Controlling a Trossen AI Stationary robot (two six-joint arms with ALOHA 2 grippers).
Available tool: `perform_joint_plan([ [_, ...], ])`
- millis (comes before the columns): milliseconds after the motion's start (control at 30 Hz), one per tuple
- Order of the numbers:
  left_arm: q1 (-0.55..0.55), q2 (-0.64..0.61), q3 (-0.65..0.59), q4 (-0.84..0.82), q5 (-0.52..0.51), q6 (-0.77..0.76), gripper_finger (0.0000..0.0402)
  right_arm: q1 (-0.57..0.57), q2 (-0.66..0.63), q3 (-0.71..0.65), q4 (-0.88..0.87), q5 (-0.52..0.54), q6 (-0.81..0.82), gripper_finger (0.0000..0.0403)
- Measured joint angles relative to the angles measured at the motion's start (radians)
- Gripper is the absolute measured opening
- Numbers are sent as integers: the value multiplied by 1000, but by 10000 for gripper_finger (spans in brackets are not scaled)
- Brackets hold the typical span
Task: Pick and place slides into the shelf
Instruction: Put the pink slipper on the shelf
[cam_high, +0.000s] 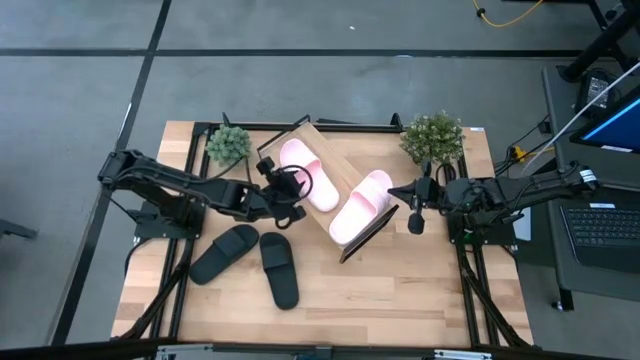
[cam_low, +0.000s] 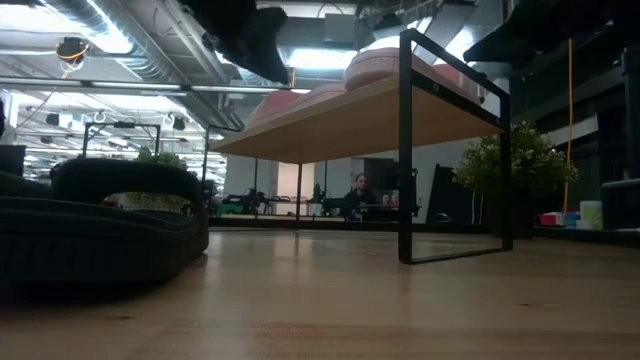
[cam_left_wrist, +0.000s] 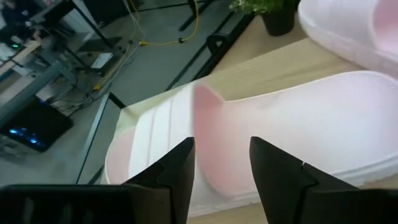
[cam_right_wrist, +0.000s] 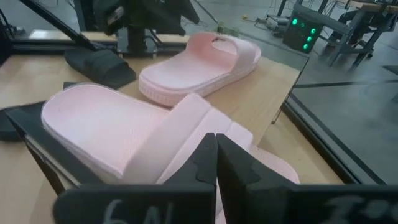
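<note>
Both pink slides lie on the shelf, which sits tilted at the centre of the high view: one pink slide toward its upper-left end, the other pink slide toward its lower-right end. My left gripper sits at the left pink slide, fingers parted above its sole, clasping nothing. My right gripper rests beside the right pink slide's outer edge, fingers pressed together and empty. The two black slides lie on the table at lower left of the shelf, just beside each other. Two potted plants stand along the table's upper edge.
</note>
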Motion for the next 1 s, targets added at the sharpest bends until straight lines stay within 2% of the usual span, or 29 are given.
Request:
perform_joint_plan([
  [400,44,89,1,-4,-63,7,140,0,0,0,-51,0,4,5],
  [667,18,84,0,0,-143,67,140,0,0,0,-60,0,5,5],
  [1000,12,84,0,-10,-158,83,140,0,1,0,-74,0,19,5],
])
